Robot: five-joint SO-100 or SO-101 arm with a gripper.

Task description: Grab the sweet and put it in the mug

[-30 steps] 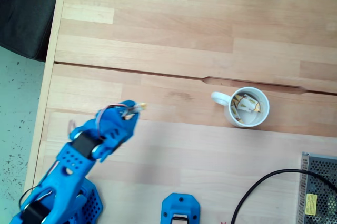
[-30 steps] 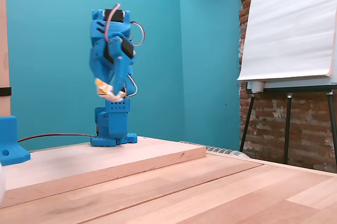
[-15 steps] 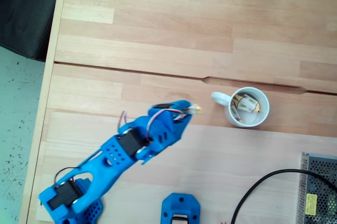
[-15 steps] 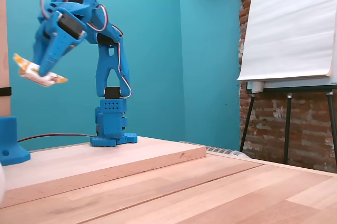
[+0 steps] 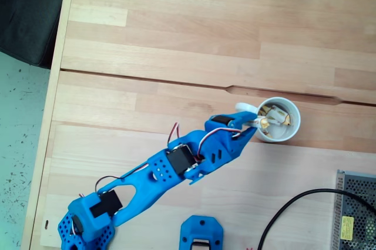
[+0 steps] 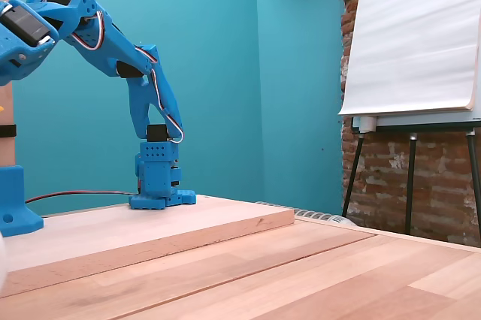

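Hand (image 5: 257, 123) pinches the sweet (image 5: 262, 123) over the mug (image 5: 283, 135) rim; open tabletop (image 5: 176, 44) beyond.

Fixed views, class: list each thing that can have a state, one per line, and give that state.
gripper: above the mug's rim on its handle side, shut on the sweet.
sweet: held over the mug's opening, not yet dropped.
mug: upright on the table, other sweets inside.
other sweets: lying loose in the mug.
black cable: slack, curving across the table.
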